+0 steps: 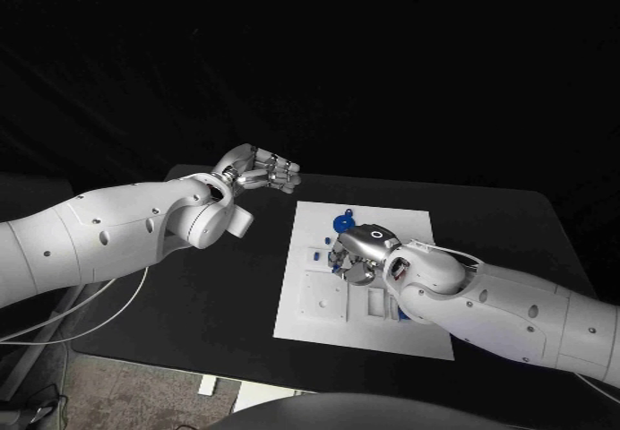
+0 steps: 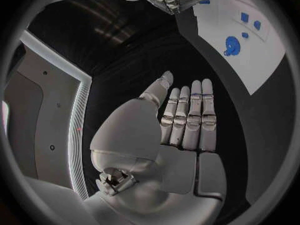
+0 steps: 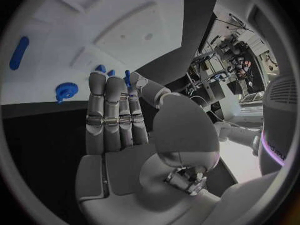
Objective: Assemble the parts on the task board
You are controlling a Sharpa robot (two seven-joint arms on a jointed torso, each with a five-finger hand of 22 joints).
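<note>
The small blue parts (image 1: 342,223) lay on the white task board (image 1: 388,331) mid-bench, probably light, stiff and best pinched by their edges, while the right hand (image 1: 362,248) hovered over them, fingers bent and pinching another, and the left hand (image 1: 259,170) waited well aside, flat, holding nothing.

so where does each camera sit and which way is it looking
Head view: on the robot's head, looking down at the task board; both arms show, with the left hand raised off the board and the right hand over it.
Left wrist view: behind the left hand, facing the black table.
Right wrist view: behind the right hand, facing the board.
All three views share the board and its blue parts.
</note>
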